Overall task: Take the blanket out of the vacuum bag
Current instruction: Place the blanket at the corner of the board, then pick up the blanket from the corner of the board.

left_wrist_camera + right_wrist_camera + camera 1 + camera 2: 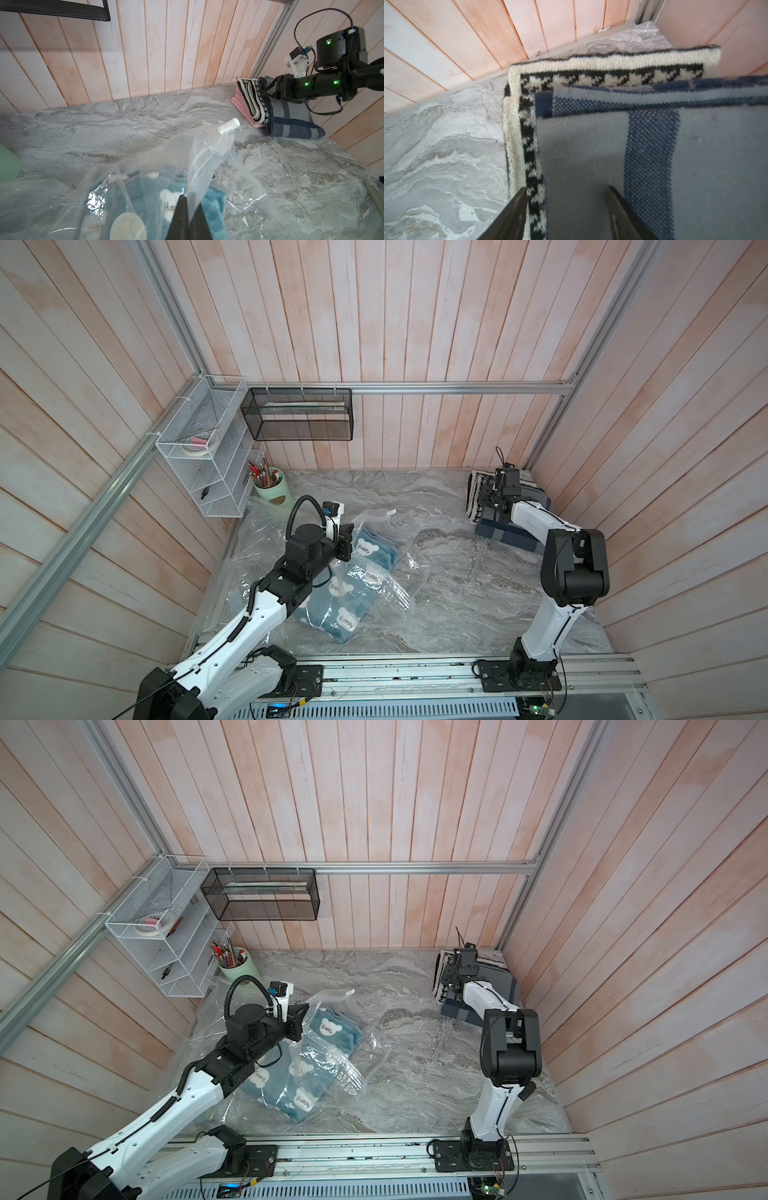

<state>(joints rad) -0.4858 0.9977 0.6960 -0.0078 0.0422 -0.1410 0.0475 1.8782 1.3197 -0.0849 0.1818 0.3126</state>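
While my left hand (183, 204) is closed on a fold of the vacuum bag (209, 153), pinching the clear plastic up off the bench (457, 597), the blue blanket (343, 610) with its white bear patches lies inside that bag at the left side of the bench. Its long axis runs from the front rail away toward the back wall, leaning a little right. The far end sits just beside my left hand, under the mouth of the bag, where the zip slider (228, 125) pokes up.

My right hand (568, 188) is open, hovering over a stack of folded blankets (500, 531) in the far right corner, well apart from the bag, and holding nothing.

As I judge it, the left arm is nearer but busy anchoring the plastic. So the right must cross the bench, take the blanket's far end and draw it out along that axis. I cannot tell how wide the mouth is open.
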